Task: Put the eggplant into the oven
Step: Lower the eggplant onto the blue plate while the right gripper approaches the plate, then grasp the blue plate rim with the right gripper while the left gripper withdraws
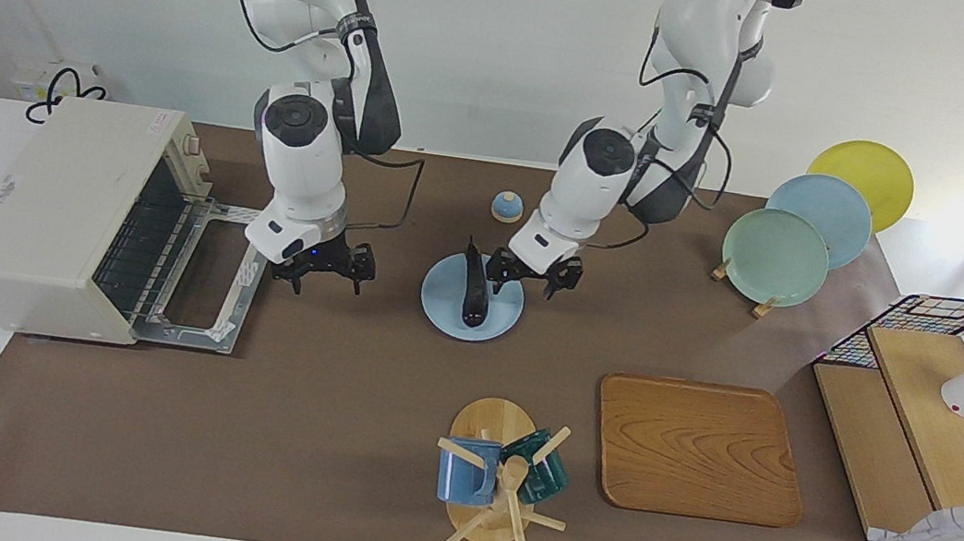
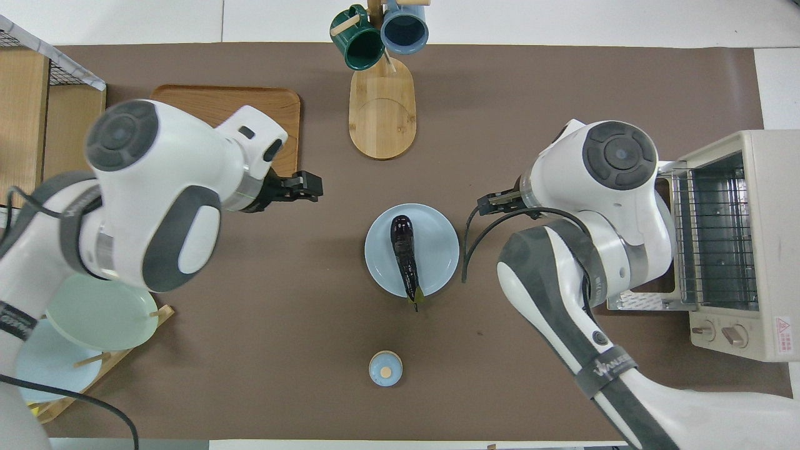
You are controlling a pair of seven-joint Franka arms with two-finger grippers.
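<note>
A glossy eggplant [image 1: 474,286] lies across a blue plate [image 1: 445,310] mid-bench, both hands wide and empty: the left hand [image 1: 534,275] just beside it, the right hand [image 1: 322,263] before the open oven [image 1: 48,209]. Light, firm and likely slippery, it seems best gripped mid-body.

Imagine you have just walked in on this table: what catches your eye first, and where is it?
First, the dark eggplant lying alone on a pale blue plate mid-table, with the open left gripper hanging beside it. Next, the cream toaster oven at the right arm's end, its door dropped flat and the open right gripper in front of it. A wooden mug rack stands farther from the robots.
</note>
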